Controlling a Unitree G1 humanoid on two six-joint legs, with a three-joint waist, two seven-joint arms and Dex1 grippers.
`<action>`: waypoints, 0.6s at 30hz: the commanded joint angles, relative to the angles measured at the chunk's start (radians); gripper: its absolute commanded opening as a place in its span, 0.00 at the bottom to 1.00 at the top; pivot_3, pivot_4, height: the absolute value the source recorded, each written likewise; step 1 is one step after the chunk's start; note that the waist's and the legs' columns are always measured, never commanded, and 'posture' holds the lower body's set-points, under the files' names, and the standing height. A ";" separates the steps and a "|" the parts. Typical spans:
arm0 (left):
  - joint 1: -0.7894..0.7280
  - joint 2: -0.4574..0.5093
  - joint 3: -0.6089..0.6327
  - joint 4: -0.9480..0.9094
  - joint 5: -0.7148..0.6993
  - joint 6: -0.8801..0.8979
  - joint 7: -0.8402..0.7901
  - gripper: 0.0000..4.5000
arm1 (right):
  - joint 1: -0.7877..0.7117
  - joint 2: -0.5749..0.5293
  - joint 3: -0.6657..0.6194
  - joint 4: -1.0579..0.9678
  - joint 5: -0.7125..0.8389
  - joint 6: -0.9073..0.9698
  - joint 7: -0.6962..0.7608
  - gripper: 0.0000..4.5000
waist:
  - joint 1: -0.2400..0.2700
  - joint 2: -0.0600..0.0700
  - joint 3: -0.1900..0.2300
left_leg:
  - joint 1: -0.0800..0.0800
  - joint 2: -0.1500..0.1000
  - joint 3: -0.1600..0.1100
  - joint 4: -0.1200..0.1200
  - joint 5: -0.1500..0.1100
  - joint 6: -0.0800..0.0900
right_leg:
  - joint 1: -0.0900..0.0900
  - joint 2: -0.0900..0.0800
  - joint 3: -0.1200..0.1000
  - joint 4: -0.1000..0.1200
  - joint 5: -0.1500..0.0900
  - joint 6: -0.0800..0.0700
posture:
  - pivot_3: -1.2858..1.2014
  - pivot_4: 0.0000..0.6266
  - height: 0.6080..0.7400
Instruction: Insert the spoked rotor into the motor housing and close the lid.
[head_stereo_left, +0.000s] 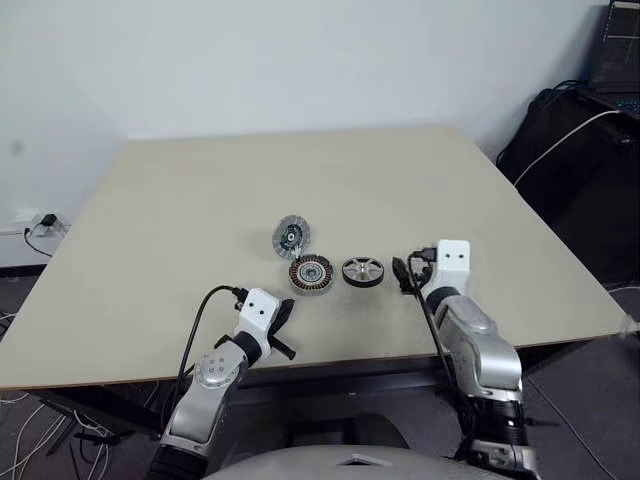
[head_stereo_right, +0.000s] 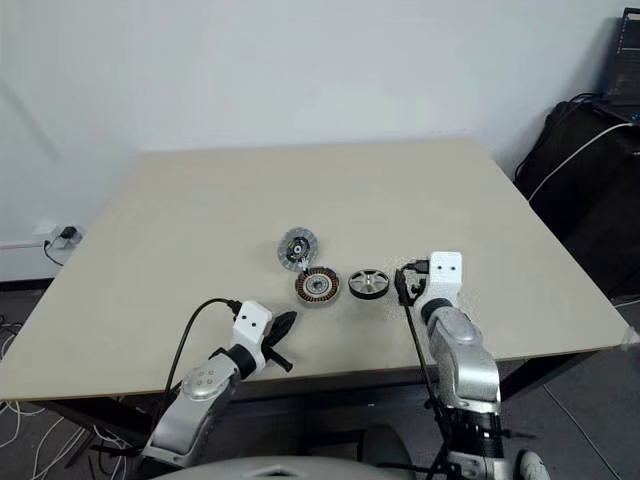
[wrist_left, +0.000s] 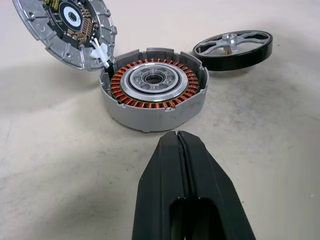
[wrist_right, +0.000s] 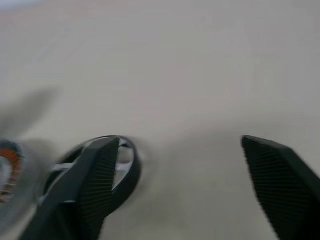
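The motor housing (head_stereo_left: 311, 273), with copper coils around a silvery centre, sits mid-table. The lid (head_stereo_left: 291, 236) stands tilted at its far left rim, its ribbed dark-centred face showing (wrist_left: 67, 27). Just right of the housing (wrist_left: 154, 87) the spoked rotor (head_stereo_left: 362, 271) lies flat on the table, also seen in the left wrist view (wrist_left: 234, 47). My left gripper (head_stereo_left: 283, 325) is shut and empty, pointing at the housing from the near side. My right gripper (wrist_right: 181, 145) is open and empty, a little right of the rotor (wrist_right: 127, 165), with one of its fingers (wrist_right: 95, 175) in front of it.
The beige table (head_stereo_left: 180, 200) has its front edge just under both wrists. Black bags (head_stereo_left: 570, 150) with a white cable and a laptop (head_stereo_left: 615, 50) stand off the table's far right. A wall socket with cables (head_stereo_left: 40, 222) is at the left.
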 joint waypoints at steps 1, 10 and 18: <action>-0.021 0.007 -0.004 -0.012 -0.006 0.003 -0.011 0.01 | -0.038 0.110 -0.156 -0.087 0.282 0.150 -0.038 1.00 | 0.000 0.001 0.001 | 0.000 0.000 0.000 0.000 0.000 0.000 | 0.000 0.000 0.000 0.000 0.000 0.000 | 0.52 0.00 1.00; -0.029 0.009 -0.007 -0.007 -0.008 0.005 -0.012 0.01 | -0.101 0.174 -0.284 0.016 0.648 0.253 -0.172 1.00 | -0.001 0.004 0.003 | -0.001 -0.001 0.000 -0.001 0.000 0.002 | -0.001 -0.001 0.000 -0.001 0.000 0.000 | 0.52 0.00 1.00; -0.020 0.009 0.002 -0.014 -0.010 0.001 0.000 0.01 | -0.126 0.161 -0.260 0.149 0.733 0.228 -0.222 1.00 | -0.004 0.004 0.003 | -0.001 -0.001 0.001 -0.001 0.000 0.002 | -0.001 -0.001 0.000 -0.001 0.000 0.000 | 0.52 0.00 1.00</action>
